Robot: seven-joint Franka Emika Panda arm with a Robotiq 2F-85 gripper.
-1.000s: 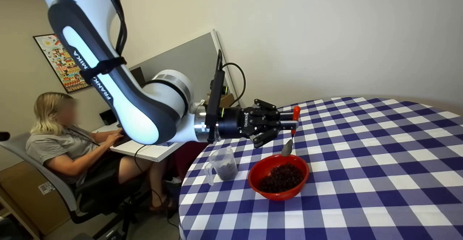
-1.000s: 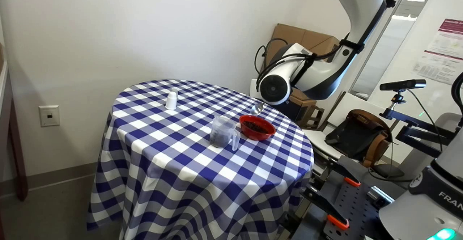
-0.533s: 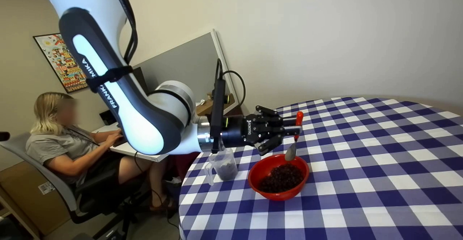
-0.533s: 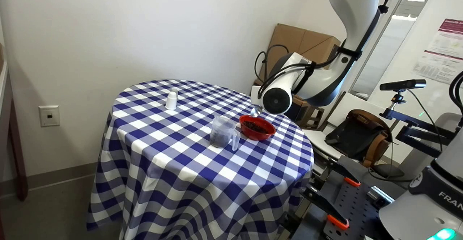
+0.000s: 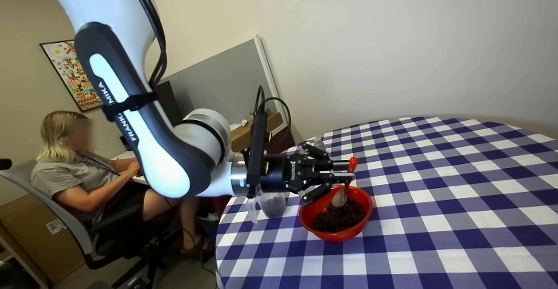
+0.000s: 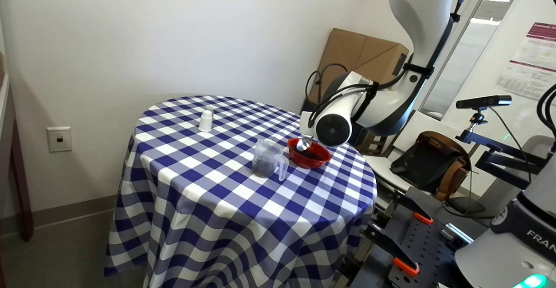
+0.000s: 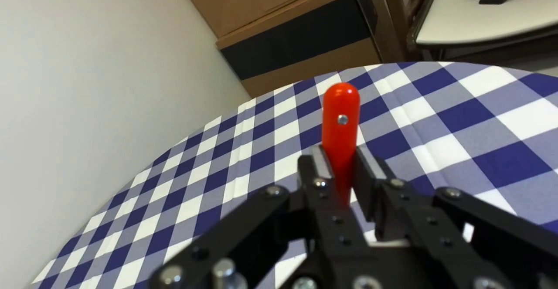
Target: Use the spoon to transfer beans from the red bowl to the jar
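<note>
The gripper is clamped on the spoon; the spoon tilts head down over the beans in the bowl; whether its tip touches them I cannot tell; the jar stands upright on the checked cloth, just beside the bowl and apart from it, its lower part greyish.

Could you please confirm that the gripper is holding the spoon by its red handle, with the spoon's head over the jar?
Not quite: the head of the spoon is over the red bowl, not over the jar, which stands beside that bowl; both exterior views show this. The rest is right: the gripper holds the spoon by its red handle.
</note>
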